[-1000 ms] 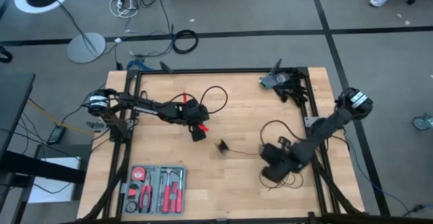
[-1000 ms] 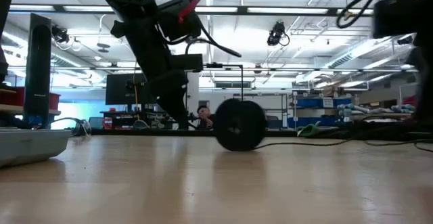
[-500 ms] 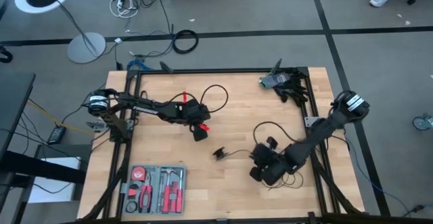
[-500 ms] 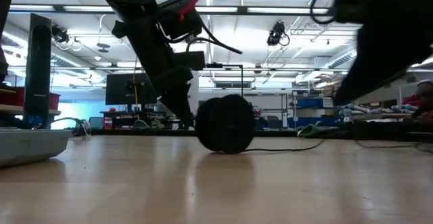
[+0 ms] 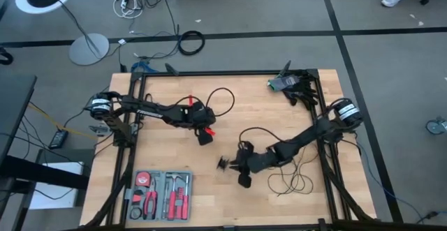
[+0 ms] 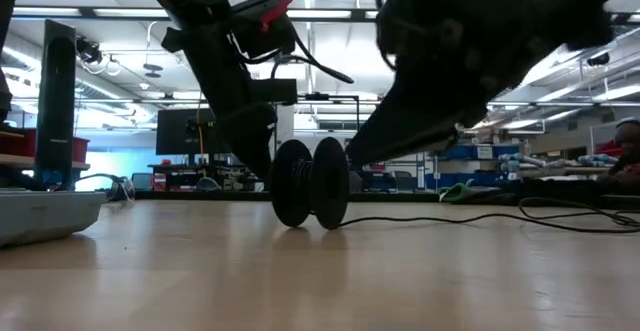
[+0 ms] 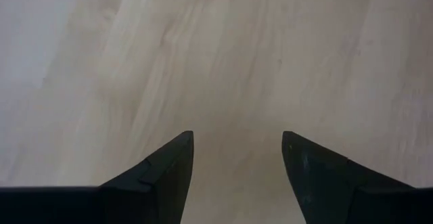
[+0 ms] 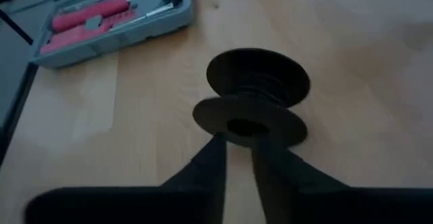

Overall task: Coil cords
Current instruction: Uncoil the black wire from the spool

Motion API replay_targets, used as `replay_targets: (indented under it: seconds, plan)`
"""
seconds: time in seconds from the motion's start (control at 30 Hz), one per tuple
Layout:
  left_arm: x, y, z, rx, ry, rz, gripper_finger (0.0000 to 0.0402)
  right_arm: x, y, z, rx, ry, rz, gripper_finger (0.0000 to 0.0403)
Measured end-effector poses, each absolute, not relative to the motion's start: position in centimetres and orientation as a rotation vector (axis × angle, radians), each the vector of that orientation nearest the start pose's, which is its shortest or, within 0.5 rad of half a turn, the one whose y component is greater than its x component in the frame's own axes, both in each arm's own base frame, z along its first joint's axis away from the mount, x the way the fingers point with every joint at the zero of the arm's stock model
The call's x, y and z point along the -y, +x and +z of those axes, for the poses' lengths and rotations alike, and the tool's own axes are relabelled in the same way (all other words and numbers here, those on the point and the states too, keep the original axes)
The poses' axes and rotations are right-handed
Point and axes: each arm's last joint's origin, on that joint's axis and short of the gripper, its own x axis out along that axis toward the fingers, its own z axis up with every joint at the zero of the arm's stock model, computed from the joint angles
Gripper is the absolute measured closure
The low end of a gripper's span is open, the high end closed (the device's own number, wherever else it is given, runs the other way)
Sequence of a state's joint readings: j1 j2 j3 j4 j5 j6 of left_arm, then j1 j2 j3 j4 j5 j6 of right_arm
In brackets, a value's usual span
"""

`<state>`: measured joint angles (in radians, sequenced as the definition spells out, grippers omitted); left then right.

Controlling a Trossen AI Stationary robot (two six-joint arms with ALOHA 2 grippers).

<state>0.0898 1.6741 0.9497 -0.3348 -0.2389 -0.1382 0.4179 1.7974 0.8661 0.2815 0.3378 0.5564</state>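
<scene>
Near the table's front centre we see one thin black cord [image 5: 279, 162] ending in a spool-like black puck [image 5: 224, 164], standing on edge. The right gripper [image 5: 241, 167], fingers narrowly parted, reaches the puck; whether it grips is hidden. The left gripper [image 5: 204, 137] hangs open, empty.

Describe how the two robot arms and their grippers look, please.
Both arms are dark and slim. The left gripper has red parts beside it and a thin black cable looping above. Its fingers are black, tapered wedges. The right gripper is all black.

Thin black cord [image 5: 290, 182] in loose loops, spool-shaped puck [image 5: 223, 163] on edge.
</scene>
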Motion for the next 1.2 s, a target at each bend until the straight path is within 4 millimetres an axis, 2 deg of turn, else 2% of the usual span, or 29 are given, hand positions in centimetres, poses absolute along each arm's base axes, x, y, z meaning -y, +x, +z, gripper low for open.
replay_targets:
  seconds: [0.17, 0.33, 0.5, 0.57, 0.7, 0.77, 0.97, 1.2]
  plan:
    - [-3.6, 31.1, 17.3, -1.032, -0.033, 0.391, 0.0172, -12.8, 33.2, 14.2, -0.559, 0.319, -0.043, 0.0393]
    - [-3.6, 30.9, 17.9, -1.016, -0.032, 0.396, 0.0172, -12.7, 33.5, 14.6, -0.551, 0.312, 0.052, 0.0398]
    - [-3.5, 30.9, 17.9, -1.023, -0.035, 0.398, 0.0172, -11.6, 34.0, 14.7, -0.557, 0.341, 0.104, 0.0400]
    - [-3.5, 30.9, 17.9, -1.020, -0.045, 0.403, 0.0172, -10.7, 34.2, 14.7, -0.532, 0.307, 0.012, 0.0401]
    - [-3.5, 30.7, 17.8, -1.033, -0.050, 0.408, 0.0172, -8.8, 33.7, 14.1, -0.486, 0.162, -0.448, 0.0401]
    - [-3.5, 30.6, 17.7, -1.051, -0.050, 0.410, 0.0172, -8.8, 33.4, 14.3, -0.437, 0.087, -0.575, 0.0402]
    - [-3.6, 30.4, 17.7, -1.070, -0.036, 0.427, 0.0172, -10.3, 33.3, 16.0, -0.380, 0.014, -0.477, 0.0402]
    - [-3.6, 31.2, 18.1, -0.974, -0.044, 0.426, 0.0172, -10.1, 33.1, 15.7, -0.405, -0.008, -0.513, 0.0402]
